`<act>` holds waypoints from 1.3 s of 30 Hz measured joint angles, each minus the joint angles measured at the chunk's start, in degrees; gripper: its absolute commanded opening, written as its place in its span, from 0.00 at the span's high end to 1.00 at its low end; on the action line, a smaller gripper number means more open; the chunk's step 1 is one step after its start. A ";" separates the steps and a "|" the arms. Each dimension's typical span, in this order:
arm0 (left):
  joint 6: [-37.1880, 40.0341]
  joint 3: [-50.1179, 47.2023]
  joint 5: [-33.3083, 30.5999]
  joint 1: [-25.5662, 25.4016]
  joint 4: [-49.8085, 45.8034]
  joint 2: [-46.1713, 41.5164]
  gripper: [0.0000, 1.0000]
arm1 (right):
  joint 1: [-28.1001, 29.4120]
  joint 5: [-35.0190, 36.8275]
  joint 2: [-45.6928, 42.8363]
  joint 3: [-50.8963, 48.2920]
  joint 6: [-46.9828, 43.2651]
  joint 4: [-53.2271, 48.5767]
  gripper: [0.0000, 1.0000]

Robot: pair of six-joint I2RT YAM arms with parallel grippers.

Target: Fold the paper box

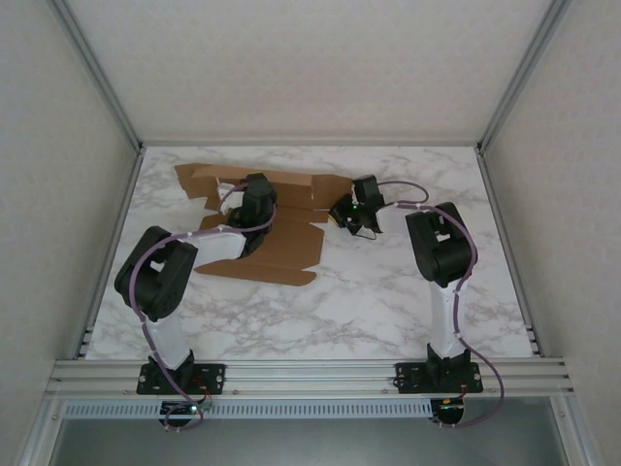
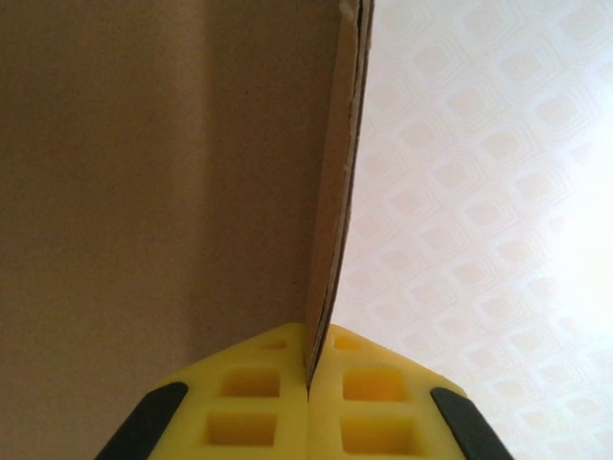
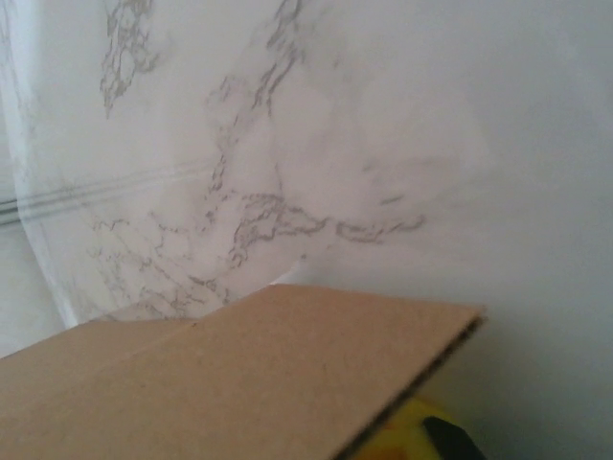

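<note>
The paper box [image 1: 281,243] is a brown die-cut cardboard sheet lying partly folded on the left-centre of the marble table, with its far panels raised. My left gripper [image 1: 254,194] is over the sheet's far middle. In the left wrist view its yellow fingers [image 2: 249,402] are shut on the thin edge of an upright cardboard panel [image 2: 144,192]. My right gripper [image 1: 342,214] is at the sheet's right edge. In the right wrist view a cardboard flap [image 3: 239,374] covers the jaws, and one yellow fingertip [image 3: 407,436] peeks out under the flap's edge.
The marble tabletop [image 1: 388,291] stretches to the right and front of the box. White enclosure walls stand on three sides, and an aluminium rail [image 1: 310,374] carrying both arm bases runs along the near edge. A patterned white wall [image 2: 479,192] shows behind the held panel.
</note>
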 measured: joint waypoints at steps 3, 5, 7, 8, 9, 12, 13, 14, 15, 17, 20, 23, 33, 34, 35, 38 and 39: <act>-0.02 0.00 -0.26 0.46 -0.07 0.00 1.00 | 0.46 -0.68 -0.02 -0.02 2.16 2.16 0.99; -0.04 0.00 -0.42 0.59 -0.09 0.00 1.00 | 0.57 -1.18 -0.02 -0.02 3.48 3.34 0.99; -0.24 0.00 -0.66 0.59 -0.20 0.00 1.00 | 0.61 -1.88 -0.02 -0.07 4.74 4.79 0.98; -0.28 0.00 -0.74 0.59 -0.22 0.00 1.00 | 0.68 -2.14 -0.04 -0.09 5.33 5.55 0.98; -0.42 0.00 -0.87 0.59 -0.24 0.00 1.00 | 0.83 -2.27 -0.04 -0.09 5.92 6.29 0.98; -0.48 0.00 -1.03 0.59 -0.24 0.00 1.00 | 1.62 -3.17 -0.04 -0.07 7.54 8.85 0.97; -0.52 0.00 -1.03 0.59 -0.24 0.00 1.00 | 2.03 -3.28 -0.04 0.00 8.07 9.55 0.97; -0.63 0.00 -0.90 0.59 -0.24 0.00 1.00 | 2.47 -3.45 -0.02 0.15 8.52 9.97 0.97; -0.66 0.00 -0.87 0.52 -0.24 0.00 1.00 | 3.17 -3.52 0.09 0.33 9.03 10.29 0.96; -0.66 0.00 -0.85 0.55 -0.24 0.00 1.00 | 4.44 -3.67 0.61 0.87 9.81 10.88 0.96; -0.70 0.00 -0.83 0.55 -0.24 0.00 1.00 | 6.25 -3.67 2.01 2.21 10.56 11.45 0.94; -1.09 0.00 -0.79 0.55 -0.22 0.00 1.00 | 6.99 -3.56 3.52 3.50 10.99 11.50 0.93; -1.81 -0.04 -0.66 0.52 -0.24 -0.02 1.00 | 7.08 -3.43 6.64 6.97 10.75 9.20 0.92; -1.92 -0.11 -0.66 0.52 -0.26 -0.07 1.00 | 7.08 -3.43 6.64 7.21 10.47 8.61 0.92; -1.97 -0.28 -0.66 0.55 -0.22 -0.15 1.00 | 7.08 -3.41 6.64 7.56 9.97 7.80 0.92; -2.14 -0.61 -0.66 0.52 -0.35 -0.55 1.00 | 7.08 -3.10 6.64 8.37 8.20 5.64 0.92; -2.14 -0.68 -0.63 0.52 -0.46 -0.66 1.00 | 7.08 -3.08 6.64 8.37 7.72 5.53 0.91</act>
